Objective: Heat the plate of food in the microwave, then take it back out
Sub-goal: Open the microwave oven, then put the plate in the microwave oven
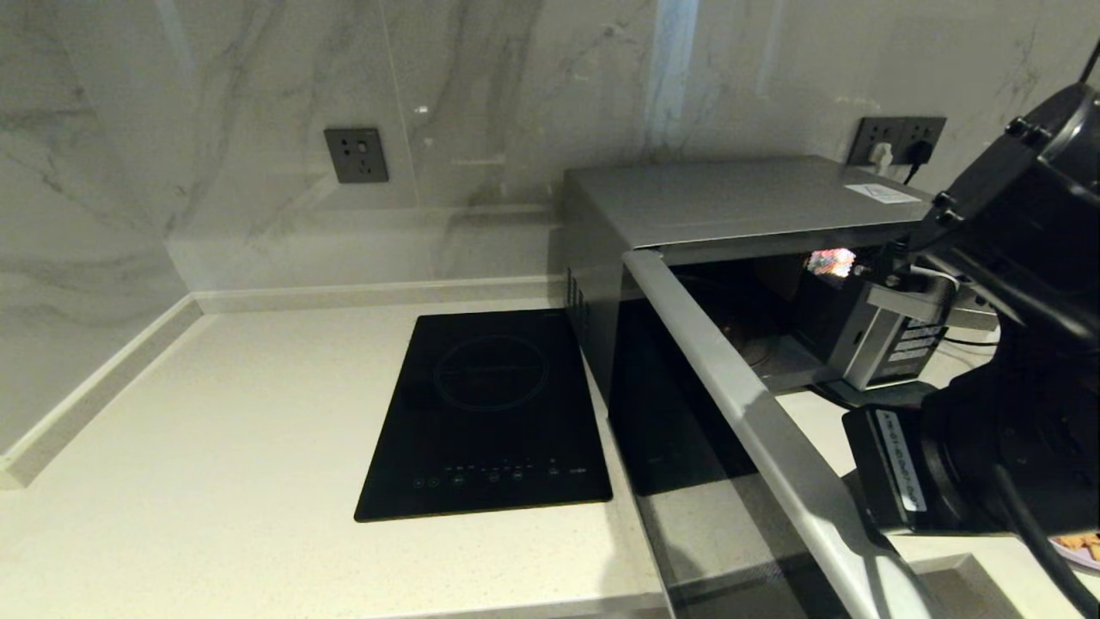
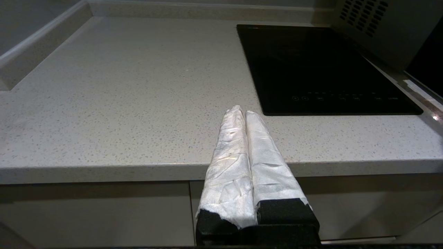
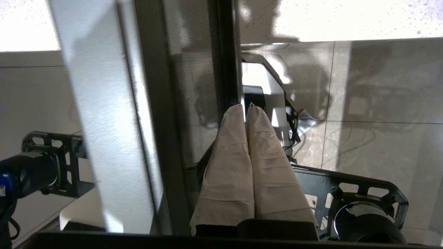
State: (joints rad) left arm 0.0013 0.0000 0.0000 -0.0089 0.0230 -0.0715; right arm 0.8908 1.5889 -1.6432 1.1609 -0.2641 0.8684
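Observation:
The silver-grey microwave [image 1: 730,202] stands at the right of the counter with its door [image 1: 756,413] swung wide open toward me; the dark cavity [image 1: 756,327] shows no plate. Only a sliver of the lilac plate of food [image 1: 1084,545] shows at the lower right edge, behind my right arm [image 1: 1014,413]. In the right wrist view, my right gripper [image 3: 244,107] is shut with nothing in it, its taped fingers lying along the door's glass [image 3: 193,103] and pointing down at the floor. My left gripper [image 2: 242,110] is shut and empty, low at the counter's front edge.
A flat black induction hob [image 1: 490,413] is set into the counter left of the microwave. Wall sockets [image 1: 356,155] sit on the marble backsplash, and a plugged one [image 1: 894,142] behind the oven. The robot's base [image 3: 363,200] is below the right gripper.

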